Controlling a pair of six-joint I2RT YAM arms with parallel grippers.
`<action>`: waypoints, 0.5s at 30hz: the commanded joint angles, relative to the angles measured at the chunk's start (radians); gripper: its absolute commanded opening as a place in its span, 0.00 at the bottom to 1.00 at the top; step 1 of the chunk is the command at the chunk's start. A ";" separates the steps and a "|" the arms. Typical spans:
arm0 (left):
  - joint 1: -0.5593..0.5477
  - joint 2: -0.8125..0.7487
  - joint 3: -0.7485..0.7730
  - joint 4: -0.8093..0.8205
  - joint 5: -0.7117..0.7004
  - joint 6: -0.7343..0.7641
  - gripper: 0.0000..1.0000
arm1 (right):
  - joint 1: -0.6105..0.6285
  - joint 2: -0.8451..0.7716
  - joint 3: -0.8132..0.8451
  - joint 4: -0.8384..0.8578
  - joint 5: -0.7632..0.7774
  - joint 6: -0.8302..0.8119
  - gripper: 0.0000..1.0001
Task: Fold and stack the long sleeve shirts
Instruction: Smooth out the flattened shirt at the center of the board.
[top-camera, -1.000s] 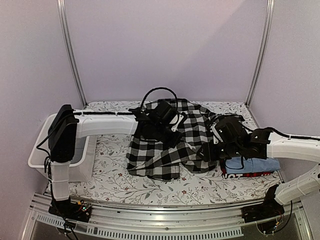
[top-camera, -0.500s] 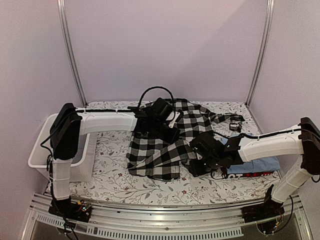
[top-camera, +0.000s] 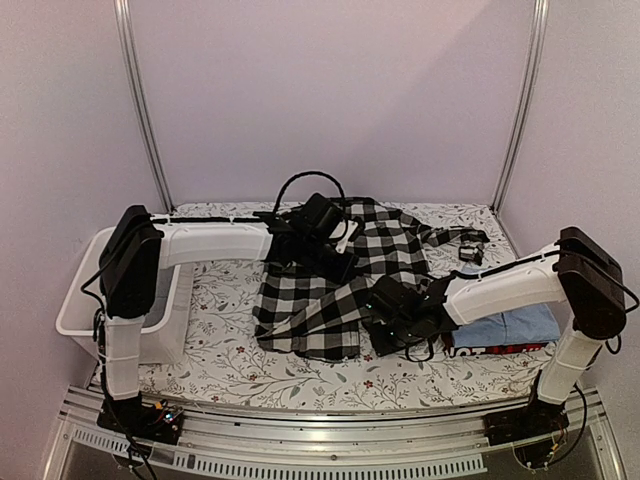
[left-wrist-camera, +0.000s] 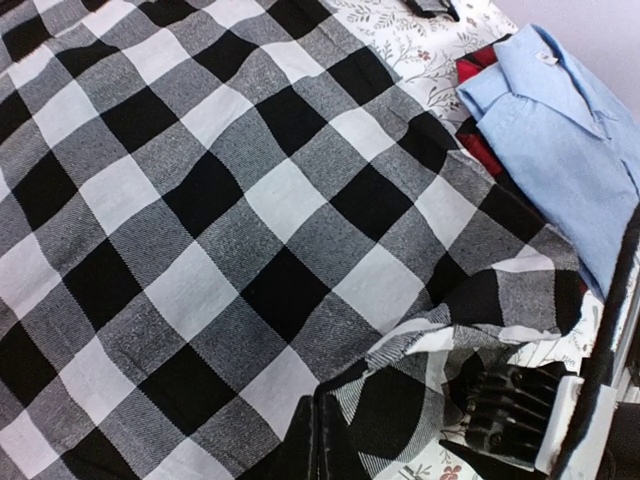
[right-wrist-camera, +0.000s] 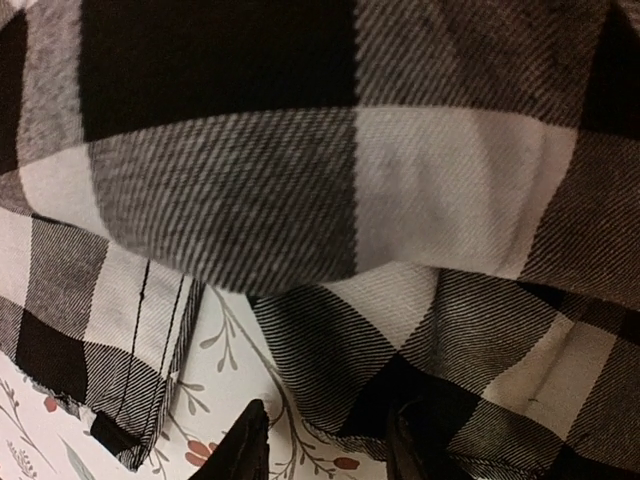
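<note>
Nearest, the right gripper (right-wrist-camera: 325, 445) holds its fingers apart around the front hem of the checked shirt (top-camera: 335, 300), spread mid-bench (top-camera: 230, 372), not yet pinching it. Just beside it to the right, the light blue shirt (top-camera: 512, 327) lies folded on the red-and-black shirt (top-camera: 500, 349). Farther back, the left gripper (left-wrist-camera: 322, 440) is clenched on a checked fold. Folding this shirt looks to be the step; next the right fingers should close on the hem, then both lift evenly

White arms (top-camera: 210, 243), black joints (top-camera: 128, 262), looping black cables (top-camera: 312, 177)
</note>
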 joint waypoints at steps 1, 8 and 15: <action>0.019 0.004 0.005 0.031 0.015 -0.002 0.00 | 0.006 0.038 0.051 -0.095 0.075 0.040 0.30; 0.022 -0.007 -0.007 0.036 0.019 0.002 0.00 | 0.006 -0.049 0.114 -0.180 0.031 -0.016 0.00; 0.026 -0.025 -0.019 0.048 0.021 0.006 0.00 | -0.014 -0.188 0.127 -0.192 -0.142 -0.105 0.00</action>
